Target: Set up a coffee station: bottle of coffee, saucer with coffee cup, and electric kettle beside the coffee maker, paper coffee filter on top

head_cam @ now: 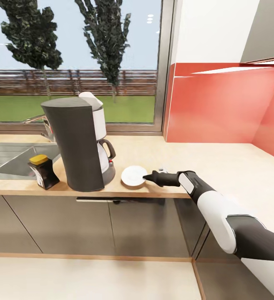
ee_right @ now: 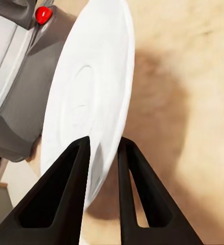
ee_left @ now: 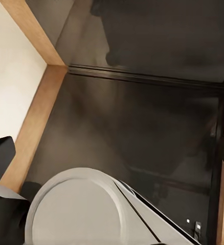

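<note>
Reaching in from the right, the right hand (head_cam: 147, 178) grips the near right rim of the saucer (head_cam: 133, 175), its two dark fingers (ee_right: 66, 194) closed onto the plate's edge, one on each face. In the right wrist view the saucer (ee_right: 89, 102) fills the middle of the picture, seen nearly edge-on, with the rim pinched between the fingertips. The plate sits at the near edge of the counter (head_cam: 220, 166), just right of the coffee maker (head_cam: 76, 141); whether its underside is flat on the wood or slightly lifted cannot be told.

The coffee maker stands upright with its curved charcoal back toward the camera, its white upper part and glass carafe turned to the far right. A small white cone, the paper coffee filter (head_cam: 91, 99), rests tilted on top of it. The bottle of coffee (head_cam: 43, 171), dark with a yellow lid, stands at the counter's near edge just left of the maker, beside the steel sink (head_cam: 11, 160).

A red backsplash (head_cam: 220, 104) runs along the right wall, and a window (head_cam: 74, 58) behind the counter looks onto trees and grass.

The left wrist view looks down at dark cabinet fronts (ee_left: 142, 127) and pale flooring (ee_left: 9, 81); the left hand's fingers are not clear there, so I cannot tell its state.
</note>
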Controlling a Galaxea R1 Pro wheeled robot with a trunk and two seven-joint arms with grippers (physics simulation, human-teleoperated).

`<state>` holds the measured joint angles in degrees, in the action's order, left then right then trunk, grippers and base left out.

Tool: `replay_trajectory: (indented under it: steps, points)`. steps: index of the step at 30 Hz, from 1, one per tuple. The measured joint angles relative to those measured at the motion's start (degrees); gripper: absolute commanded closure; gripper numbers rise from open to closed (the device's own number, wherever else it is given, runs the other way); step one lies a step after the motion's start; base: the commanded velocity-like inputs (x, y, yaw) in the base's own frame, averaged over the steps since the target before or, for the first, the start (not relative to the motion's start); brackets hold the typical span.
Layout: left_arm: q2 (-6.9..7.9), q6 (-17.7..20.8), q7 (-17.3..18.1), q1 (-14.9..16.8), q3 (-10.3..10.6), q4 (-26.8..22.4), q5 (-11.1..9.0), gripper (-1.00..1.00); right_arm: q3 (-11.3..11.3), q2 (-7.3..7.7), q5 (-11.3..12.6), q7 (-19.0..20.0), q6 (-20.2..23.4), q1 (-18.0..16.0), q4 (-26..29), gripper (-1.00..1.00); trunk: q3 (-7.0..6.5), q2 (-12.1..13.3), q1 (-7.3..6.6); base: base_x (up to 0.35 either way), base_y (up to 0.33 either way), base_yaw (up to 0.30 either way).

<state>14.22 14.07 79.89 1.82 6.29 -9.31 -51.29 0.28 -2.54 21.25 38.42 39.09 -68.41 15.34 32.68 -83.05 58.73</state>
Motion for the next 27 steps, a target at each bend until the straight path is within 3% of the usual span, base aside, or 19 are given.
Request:
replay_trajectory:
  steps: [27]
  points:
    - [0.06, 0.08, 0.00, 0.00, 0.00, 0.00, 0.04, -1.00, -0.07, -0.01, 0.05, -0.55, -0.01, 0.02, -0.08, 1.00, 0.00, 0.00, 0.00, 0.006, 0.032, 0.000]
